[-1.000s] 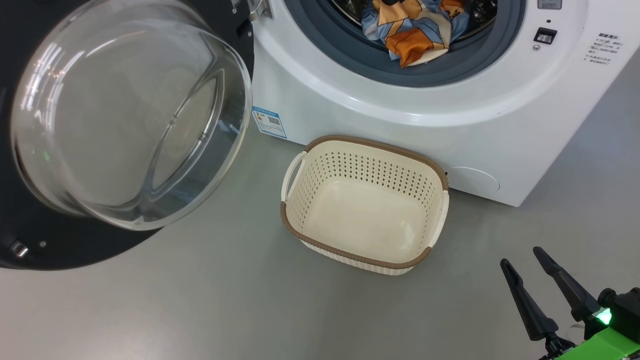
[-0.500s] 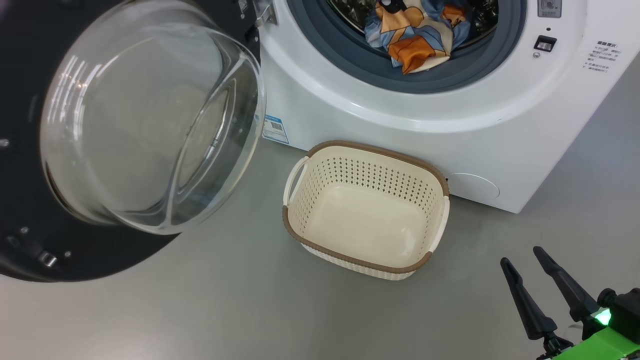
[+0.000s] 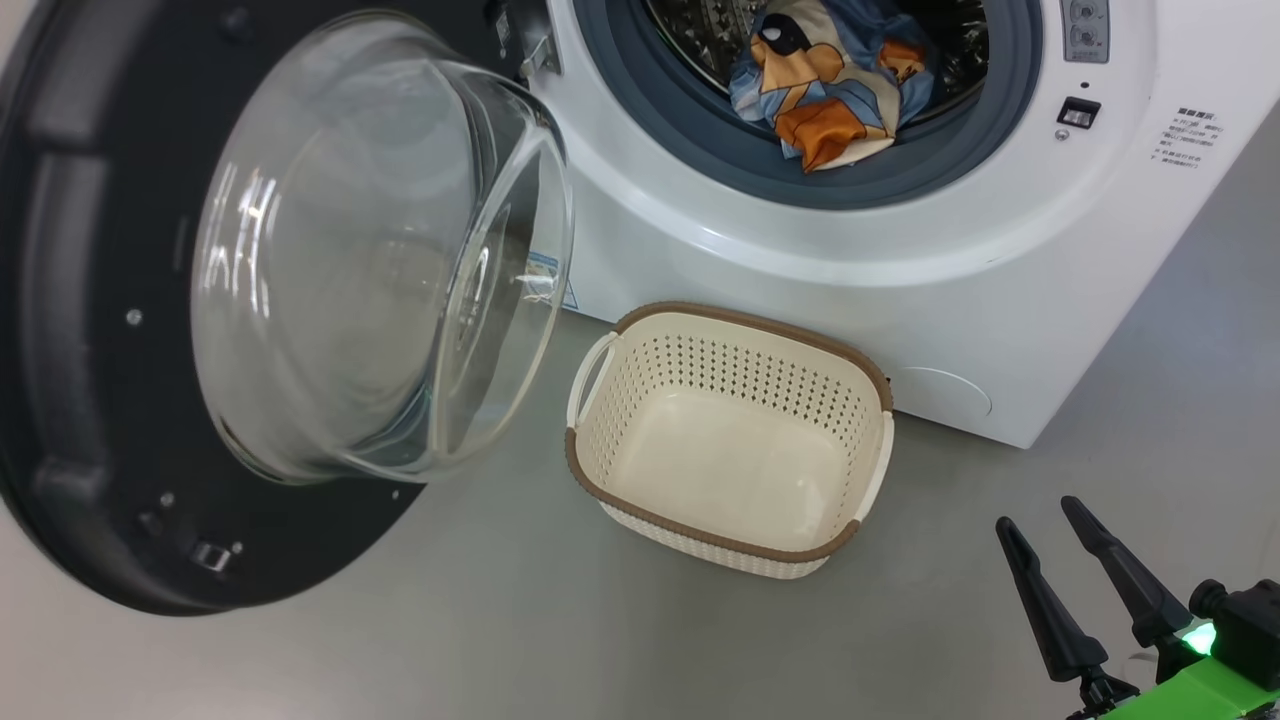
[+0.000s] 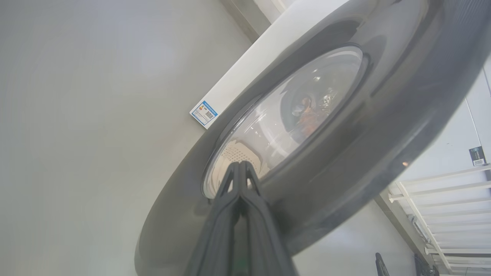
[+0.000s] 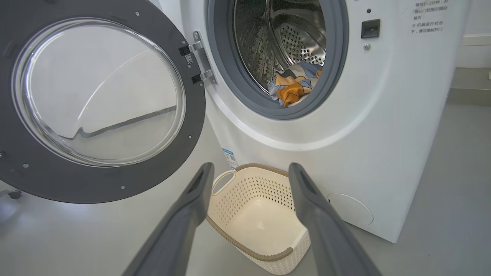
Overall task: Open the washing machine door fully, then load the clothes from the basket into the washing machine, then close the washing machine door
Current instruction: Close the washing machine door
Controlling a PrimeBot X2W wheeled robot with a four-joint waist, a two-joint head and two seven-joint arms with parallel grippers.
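The left gripper (image 4: 241, 165), pinched closed and empty, is at the open door's (image 3: 90, 400) outer face, the right gripper (image 3: 1037, 512) spread wide, empty, near right, clothes (image 3: 825, 90) inside the washer (image 3: 800, 260).

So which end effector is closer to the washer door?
Left. The left end effector sits right at the outer face of the door; the right end effector hovers apart, to the right of the basket.
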